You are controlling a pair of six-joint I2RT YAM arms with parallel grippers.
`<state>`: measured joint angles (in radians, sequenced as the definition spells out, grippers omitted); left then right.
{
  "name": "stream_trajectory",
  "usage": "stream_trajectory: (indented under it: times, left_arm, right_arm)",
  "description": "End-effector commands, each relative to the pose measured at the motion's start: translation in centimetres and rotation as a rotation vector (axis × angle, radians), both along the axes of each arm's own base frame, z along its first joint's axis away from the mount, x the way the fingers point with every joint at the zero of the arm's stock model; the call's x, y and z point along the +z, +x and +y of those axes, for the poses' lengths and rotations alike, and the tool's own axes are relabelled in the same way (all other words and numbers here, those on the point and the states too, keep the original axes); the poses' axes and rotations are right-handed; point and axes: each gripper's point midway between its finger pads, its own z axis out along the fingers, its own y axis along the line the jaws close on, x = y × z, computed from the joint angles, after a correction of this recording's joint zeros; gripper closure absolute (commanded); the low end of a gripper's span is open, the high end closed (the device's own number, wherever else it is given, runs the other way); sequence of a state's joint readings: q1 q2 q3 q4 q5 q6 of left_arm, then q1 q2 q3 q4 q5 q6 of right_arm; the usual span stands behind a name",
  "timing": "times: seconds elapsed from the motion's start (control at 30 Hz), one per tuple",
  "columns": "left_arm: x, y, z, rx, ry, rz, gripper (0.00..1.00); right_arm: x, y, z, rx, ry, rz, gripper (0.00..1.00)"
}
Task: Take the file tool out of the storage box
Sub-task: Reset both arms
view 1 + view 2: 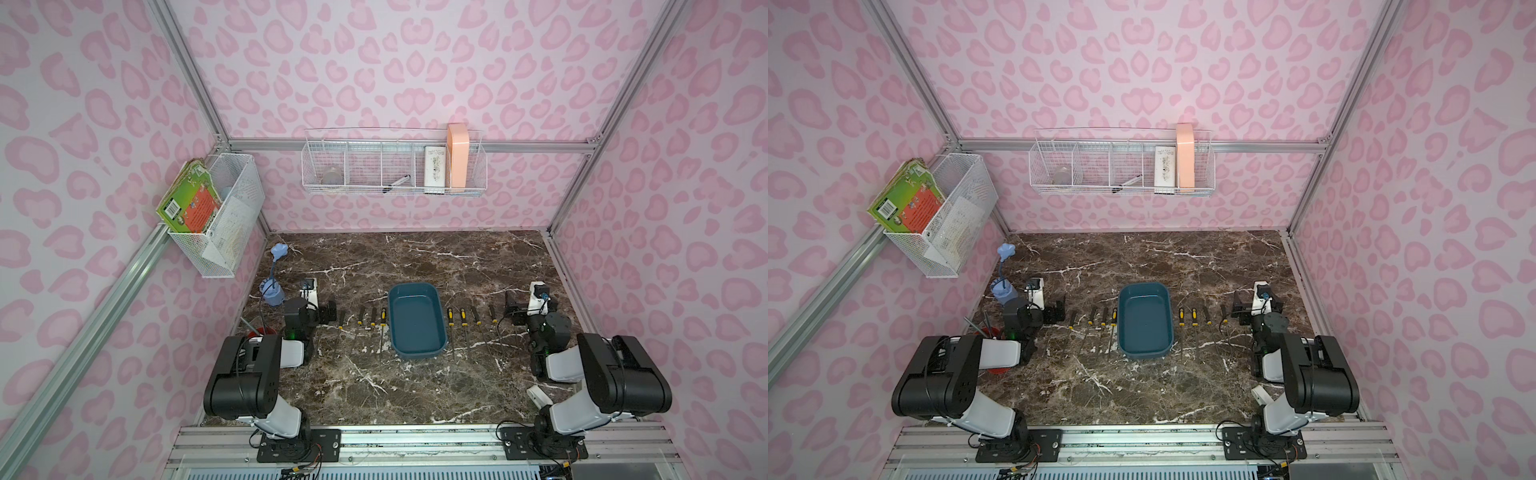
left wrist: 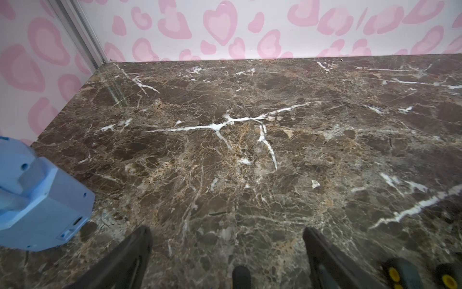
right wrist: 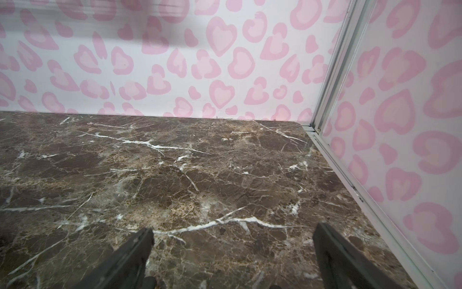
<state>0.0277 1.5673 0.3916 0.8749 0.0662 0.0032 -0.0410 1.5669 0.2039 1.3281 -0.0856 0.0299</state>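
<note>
The storage box (image 1: 415,320) sits at the middle of the marble table (image 1: 415,257), its long sides running from the near edge toward the far edge, and both top views show its teal floor and smooth rim (image 1: 1144,286). Four files (image 1: 360,318) with black-and-yellow handles lie in a row on the table between the box and the left edge. Four more files (image 1: 462,318) lie between the box and the right edge. All have their handles toward the far edge, and all are outside the box. The left gripper (image 1: 329,311) is near the left edge, just beside the outermost file of its row. Its jaws are spread wide, with bare marble between the black fingers (image 2: 140,247) in the left wrist view. The right gripper (image 1: 512,306) is near the right edge beside the outermost file there, jaws equally wide and holding nothing (image 3: 232,232). A blue stand (image 1: 272,291) and a red pot (image 1: 261,331) stand by the left edge
</note>
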Motion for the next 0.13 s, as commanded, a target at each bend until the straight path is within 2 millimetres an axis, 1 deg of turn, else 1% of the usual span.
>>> stream_trajectory:
  times: [0.0,0.1]
  left_arm:
    - [0.79,0.32,-0.06,-0.005,0.004,-0.031,0.01]
    - [0.78,0.34,-0.05,-0.005,0.004,-0.03,0.02]
  right_arm:
    - [0.67,0.33,-0.02,-0.001,0.001,-0.025,0.0]
    - [0.94,0.03,-0.02,-0.002,-0.001,-0.039,0.0]
